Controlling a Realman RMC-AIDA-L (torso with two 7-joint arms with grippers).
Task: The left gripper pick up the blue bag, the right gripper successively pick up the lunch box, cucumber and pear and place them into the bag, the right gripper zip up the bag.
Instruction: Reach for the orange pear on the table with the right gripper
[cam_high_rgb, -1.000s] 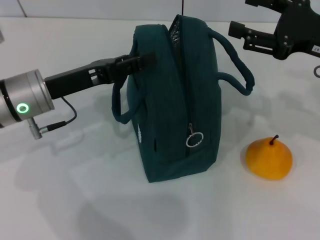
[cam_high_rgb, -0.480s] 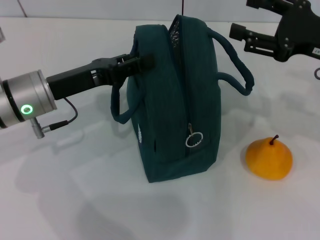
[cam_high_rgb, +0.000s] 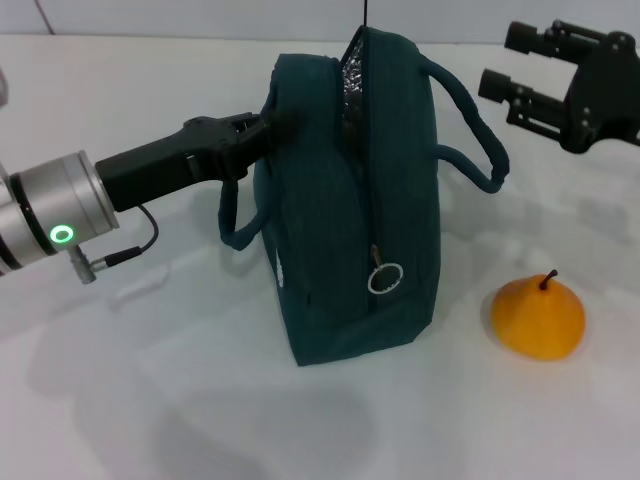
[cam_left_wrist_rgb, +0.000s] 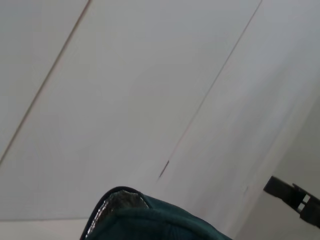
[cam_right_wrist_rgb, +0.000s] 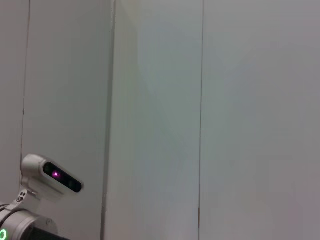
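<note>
The blue bag (cam_high_rgb: 350, 200) stands upright on the white surface (cam_high_rgb: 150, 400), its long axis running away from the camera, zipper partly open at the far end so the silver lining shows, contents hidden. The left gripper (cam_high_rgb: 262, 128) presses into the bag's upper left side, its jaws closing on the fabric there, tips buried. Up and right of the bag, the right gripper (cam_high_rgb: 512, 70) hovers with jaws apart and empty, the pear (cam_high_rgb: 537, 315) lying well below it, stem up.

My left gripper (cam_high_rgb: 262, 128) is black on a silver wrist with a green ring and black cable; my right gripper (cam_high_rgb: 512, 72) is black too.
</note>
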